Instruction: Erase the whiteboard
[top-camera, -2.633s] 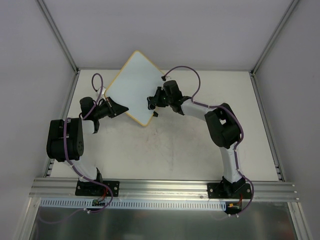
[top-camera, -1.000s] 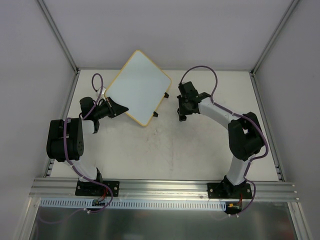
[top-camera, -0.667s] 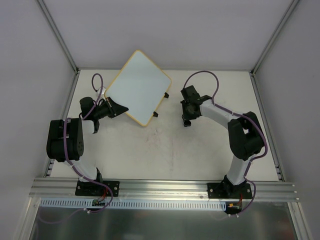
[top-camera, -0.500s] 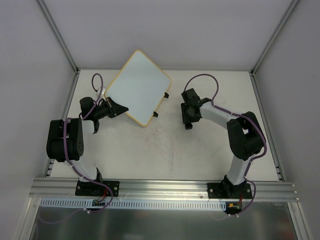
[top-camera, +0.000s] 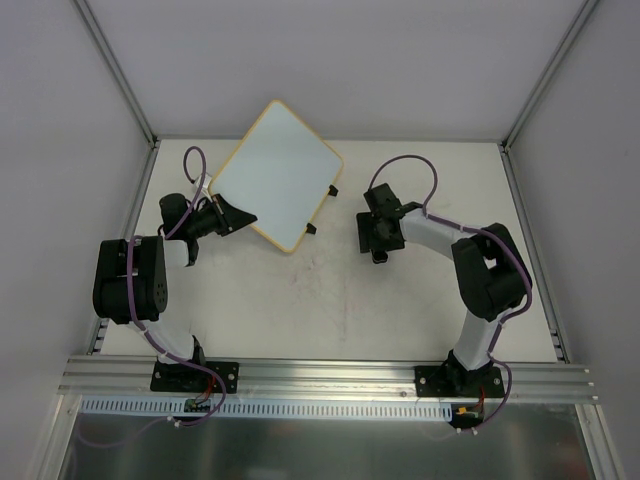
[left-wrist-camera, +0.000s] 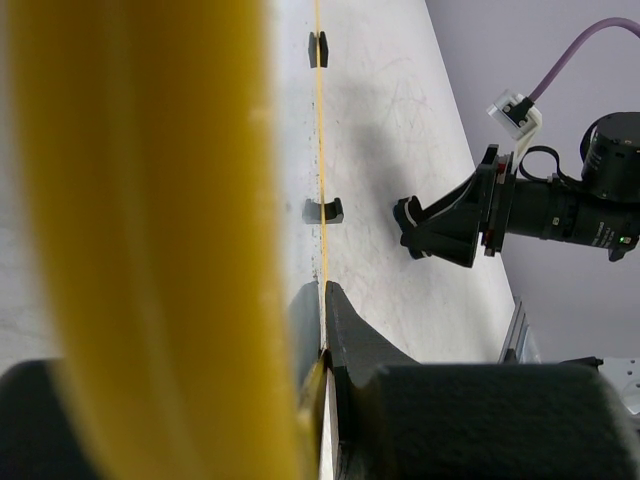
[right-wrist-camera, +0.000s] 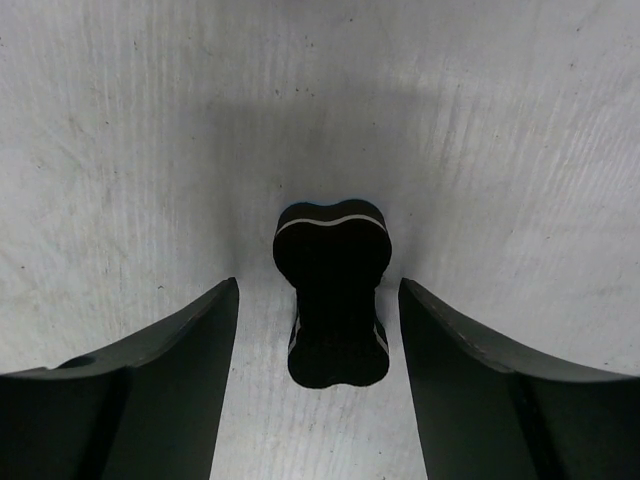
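Observation:
The whiteboard, white with a yellow frame, is tilted up off the table at the back left, and its face shows no marks. My left gripper is shut on its lower left edge; in the left wrist view the frame fills the left and the gripper pinches it. My right gripper points down at the table, right of the board and apart from it. It stands open, with a small black eraser lying on the table between its fingers, untouched by either.
Two black clip feet sit on the board's right edge. Metal rails border the table left and right. The right gripper's body shows low over the table in the left wrist view.
My right arm left the board, swung right and came down to the table. Its jaws opened and let go of the eraser. The left arm and board stayed still.

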